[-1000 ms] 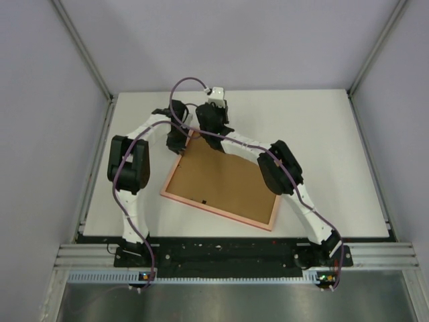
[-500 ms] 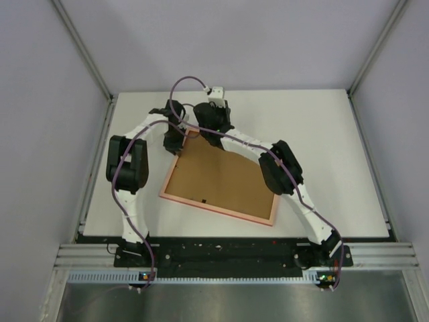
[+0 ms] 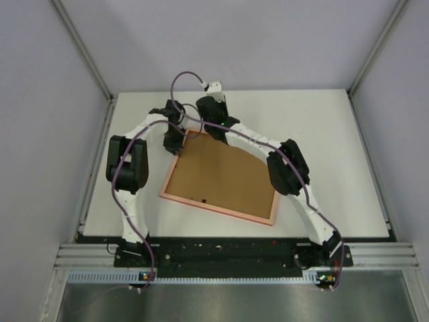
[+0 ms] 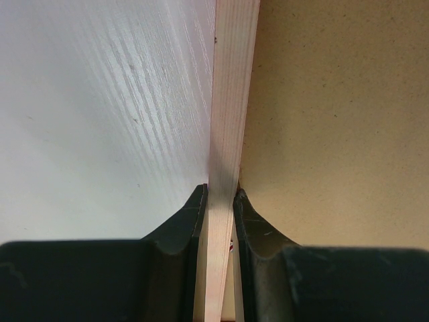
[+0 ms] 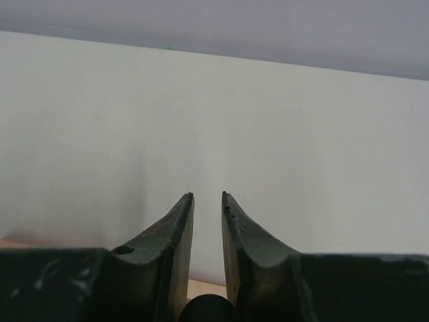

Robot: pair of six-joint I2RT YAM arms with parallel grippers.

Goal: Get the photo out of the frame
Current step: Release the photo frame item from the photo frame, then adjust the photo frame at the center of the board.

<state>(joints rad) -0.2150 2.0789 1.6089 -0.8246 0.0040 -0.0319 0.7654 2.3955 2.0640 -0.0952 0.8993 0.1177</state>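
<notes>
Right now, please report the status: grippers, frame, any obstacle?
Left gripper shut on frame rim. Right gripper closed on a dark object. Frame face down, backing board in place; photo hidden.

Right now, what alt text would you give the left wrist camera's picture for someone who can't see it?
The left gripper pinches the pale wooden rim of the frame, which runs up the middle of the picture. The white table lies to its left, the brown backing board to its right.
</notes>
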